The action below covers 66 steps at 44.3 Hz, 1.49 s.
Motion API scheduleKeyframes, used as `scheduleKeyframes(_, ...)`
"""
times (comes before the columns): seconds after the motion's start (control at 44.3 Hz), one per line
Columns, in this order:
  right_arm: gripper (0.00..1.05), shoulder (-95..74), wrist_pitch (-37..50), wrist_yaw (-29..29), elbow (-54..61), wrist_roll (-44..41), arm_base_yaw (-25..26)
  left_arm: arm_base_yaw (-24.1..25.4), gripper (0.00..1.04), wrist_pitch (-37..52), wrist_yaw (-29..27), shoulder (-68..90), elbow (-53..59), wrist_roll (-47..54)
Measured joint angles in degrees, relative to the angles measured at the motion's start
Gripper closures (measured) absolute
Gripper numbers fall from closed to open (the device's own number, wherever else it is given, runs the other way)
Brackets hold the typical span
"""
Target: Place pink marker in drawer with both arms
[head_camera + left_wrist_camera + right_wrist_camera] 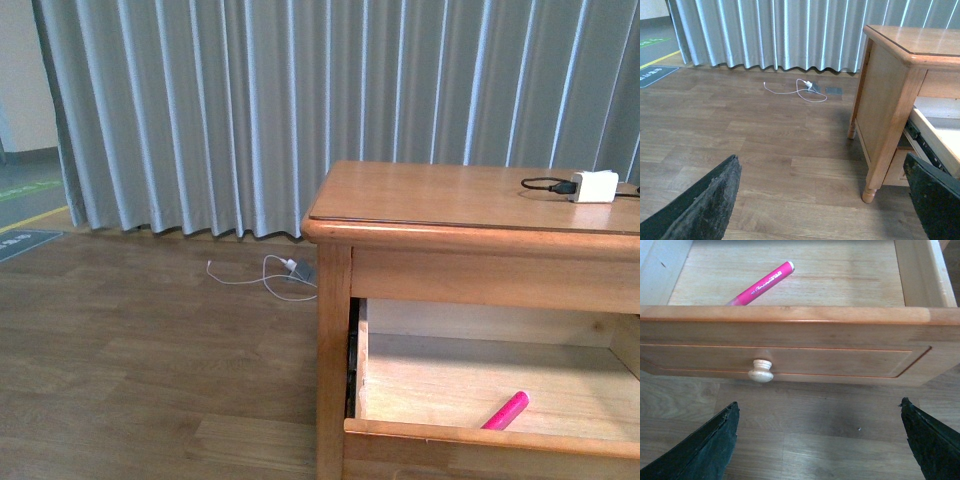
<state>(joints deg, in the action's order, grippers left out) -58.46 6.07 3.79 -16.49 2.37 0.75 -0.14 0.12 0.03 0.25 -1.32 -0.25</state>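
Note:
The pink marker (762,285) lies loose on the pale floor of the pulled-out drawer (790,315), slanted, near its front wall; the front view shows the pink marker (506,410) behind the drawer's front rail (480,435). My right gripper (817,412) is open in front of the drawer's panelled face, just below its round pale knob (760,371), touching nothing. My left gripper (822,167) is open over the wooden floor, left of the cabinet's leg (875,175), holding nothing. Neither arm shows in the front view.
A white charger block (592,186) with a black cable sits on the cabinet top (450,195). A white cable (270,275) lies on the floor by the grey curtain (300,110). The drawer's slide rail (925,142) juts out beside the left gripper.

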Motion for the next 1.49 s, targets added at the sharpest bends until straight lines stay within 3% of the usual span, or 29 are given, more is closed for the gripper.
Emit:
scheduleKeyframes(0.519, 0.09, -30.8, 12.8, -4.4, -13.6, 1.3, -3.7, 0.0, 0.06, 0.0, 0.0, 0.0, 0.0, 0.0)
scheduleKeyframes(0.947, 0.09, -51.7, 36.6, -10.3, -23.6, 2.0, -6.9, 0.0, 0.06, 0.0, 0.0, 0.0, 0.0, 0.0)
scheduleKeyframes(1.489, 0.09, -64.8, 45.0, -13.6, -36.9, 2.6, -7.5, 0.0, 0.06, 0.0, 0.0, 0.0, 0.0, 0.0)
